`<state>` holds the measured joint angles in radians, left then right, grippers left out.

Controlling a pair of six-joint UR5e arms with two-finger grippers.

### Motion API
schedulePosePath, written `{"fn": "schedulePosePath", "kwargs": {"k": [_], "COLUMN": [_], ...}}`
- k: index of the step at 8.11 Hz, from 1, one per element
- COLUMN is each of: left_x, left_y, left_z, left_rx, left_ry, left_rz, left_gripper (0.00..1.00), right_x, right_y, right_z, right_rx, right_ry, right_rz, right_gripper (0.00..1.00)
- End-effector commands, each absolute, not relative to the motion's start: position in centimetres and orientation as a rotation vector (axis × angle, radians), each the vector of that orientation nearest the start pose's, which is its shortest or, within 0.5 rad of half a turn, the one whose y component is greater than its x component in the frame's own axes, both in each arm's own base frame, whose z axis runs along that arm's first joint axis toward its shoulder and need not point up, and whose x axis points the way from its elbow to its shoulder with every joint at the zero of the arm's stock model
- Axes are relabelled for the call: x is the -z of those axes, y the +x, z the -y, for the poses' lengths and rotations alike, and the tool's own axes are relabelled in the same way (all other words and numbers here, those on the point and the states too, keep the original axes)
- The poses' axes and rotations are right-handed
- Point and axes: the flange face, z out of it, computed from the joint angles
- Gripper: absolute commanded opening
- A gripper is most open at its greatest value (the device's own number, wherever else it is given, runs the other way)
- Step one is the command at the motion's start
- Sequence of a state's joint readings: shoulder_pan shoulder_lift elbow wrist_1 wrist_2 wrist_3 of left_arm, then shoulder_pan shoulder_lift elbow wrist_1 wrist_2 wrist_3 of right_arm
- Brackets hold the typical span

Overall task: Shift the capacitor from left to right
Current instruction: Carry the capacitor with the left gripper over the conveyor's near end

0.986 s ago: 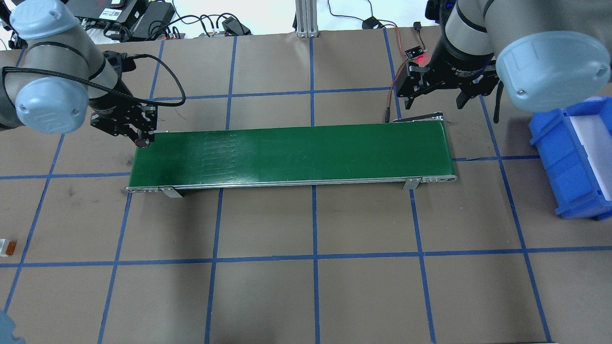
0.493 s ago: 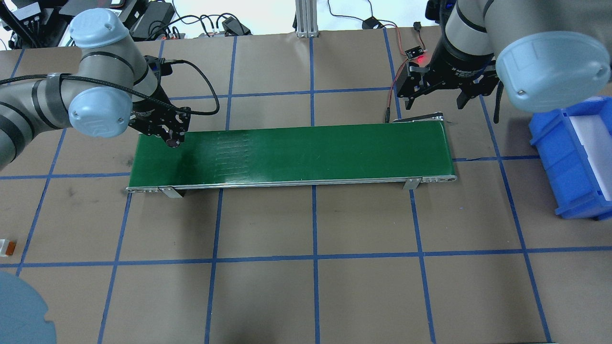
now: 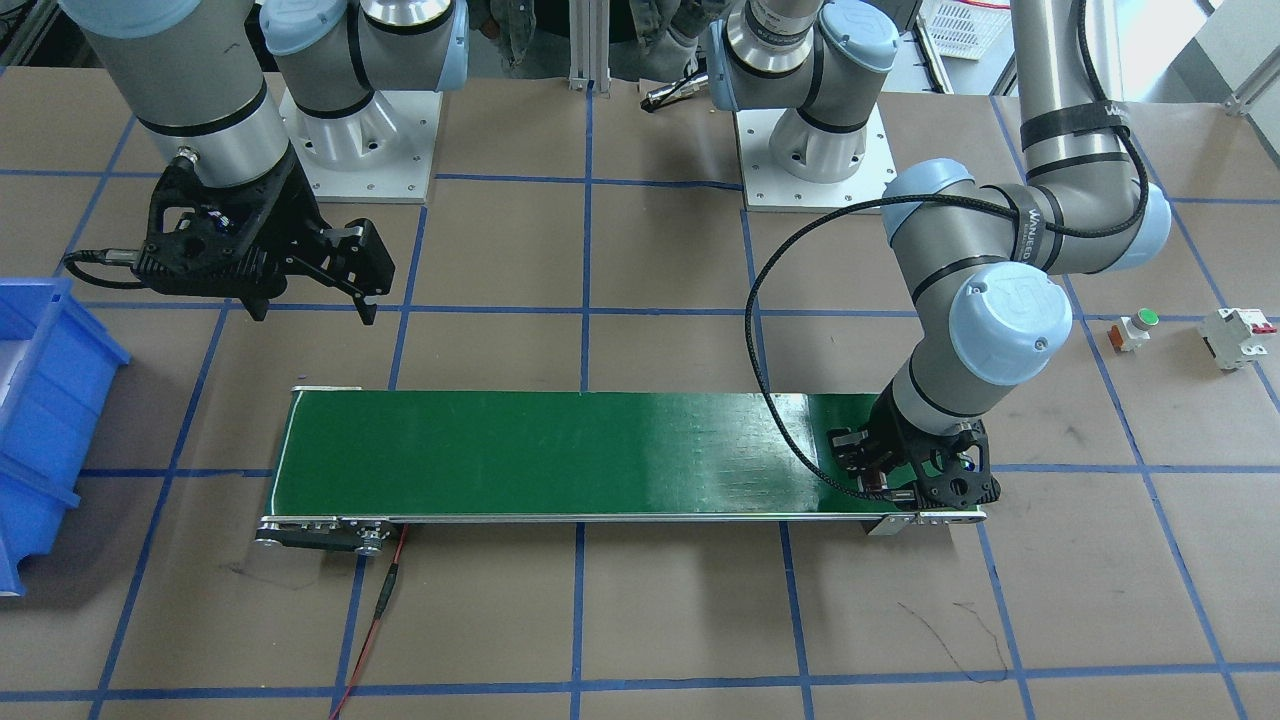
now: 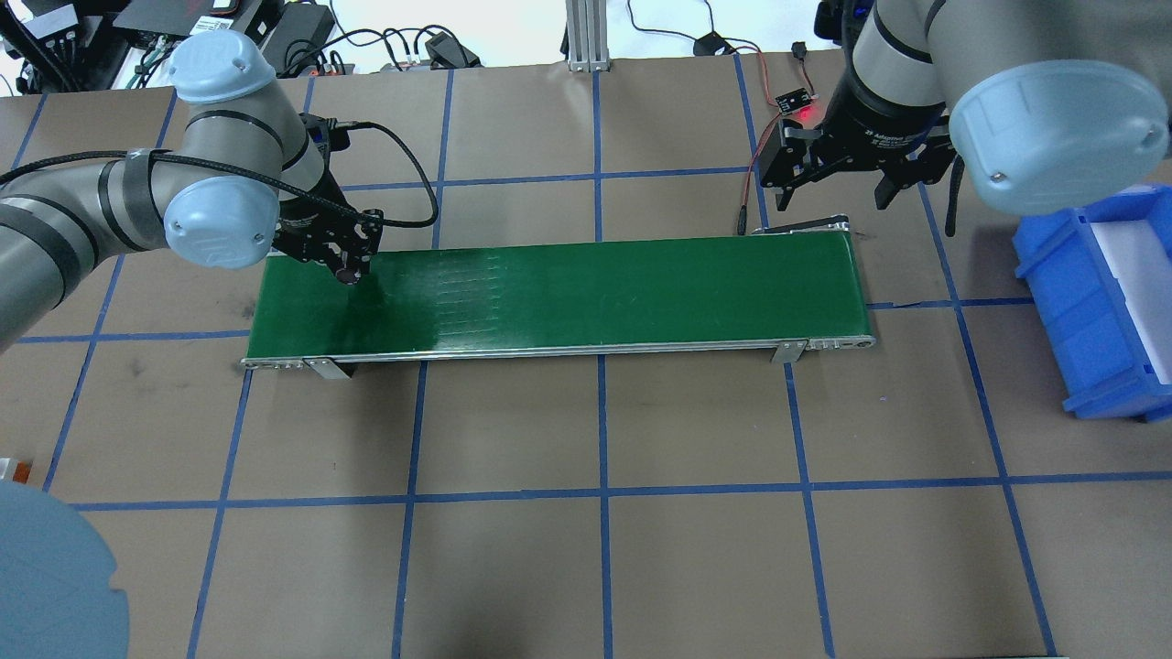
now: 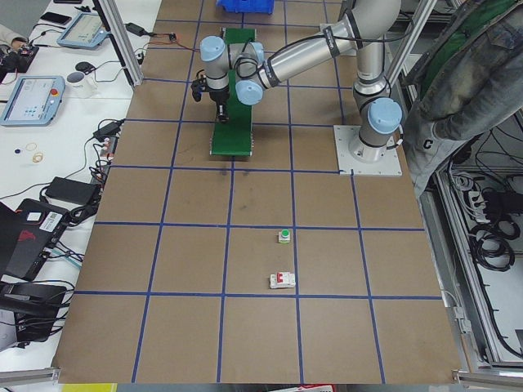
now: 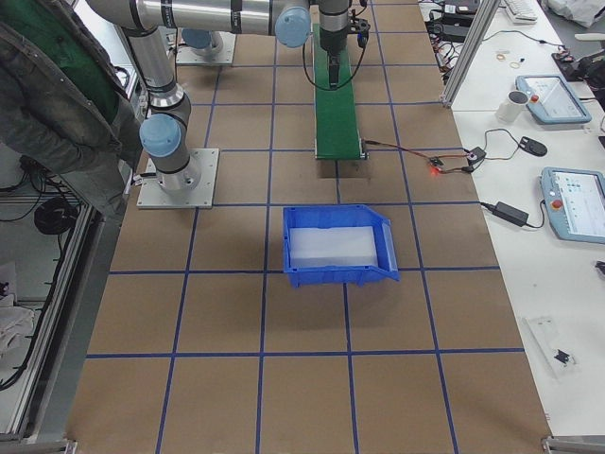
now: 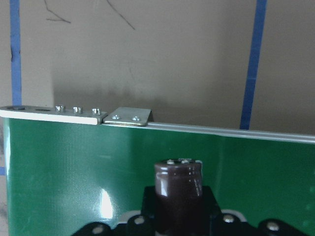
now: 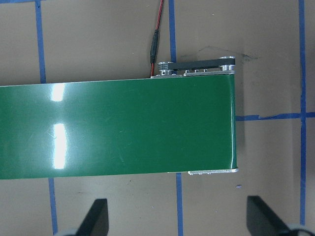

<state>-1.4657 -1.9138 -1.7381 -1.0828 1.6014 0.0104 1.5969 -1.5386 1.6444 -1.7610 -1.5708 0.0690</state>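
Capacitor (image 7: 178,191) in left pincer (image 4: 345,268), shifted farther over belt (image 4: 595,293).

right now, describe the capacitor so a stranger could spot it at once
Follow the long green conveyor belt to its end on the robot's left, where the left tool hangs. The capacitor is the stubby dark brown cylinder pinched in it; the white button and breaker lie on bare table.

Overhead exterior: high, from behind, looking forward and down on table (image 4: 513,567). Front-facing: opposite side, steep. Side views: distant, from table ends, looking lengthwise. Left wrist: close, low over green belt (image 7: 59,162). Right wrist: straight down, higher. Sharing belt throughout.
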Motion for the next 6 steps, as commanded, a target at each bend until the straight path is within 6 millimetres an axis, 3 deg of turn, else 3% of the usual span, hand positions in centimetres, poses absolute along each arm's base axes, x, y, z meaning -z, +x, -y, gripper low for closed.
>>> {"fn": "schedulePosePath", "kwargs": {"k": [1, 4, 5, 6], "left_x": [-26.5, -26.4, -26.3, -25.5], "left_y": [-6.9, -7.6, -7.6, -7.5], "left_z": [59.2, 58.9, 58.9, 58.3], "left_rx": [-0.050, -0.059, -0.062, -0.095], "left_ry": [-0.147, -0.147, -0.152, -0.151], "left_rz": [-3.109, -3.110, -3.110, -3.101], "left_gripper": [0.35, 0.36, 0.39, 0.48], "right_x": [-45.6, -45.6, -45.5, -45.6], "right_y": [14.7, 14.7, 14.7, 14.7], "right_z": [50.7, 50.7, 50.8, 50.7], "right_rx": [0.135, 0.135, 0.132, 0.135], "right_ry": [0.067, 0.070, 0.070, 0.070], "right_rz": [-3.134, -3.134, -3.134, -3.134], "right_gripper": [1.00, 1.00, 1.00, 1.00]}}
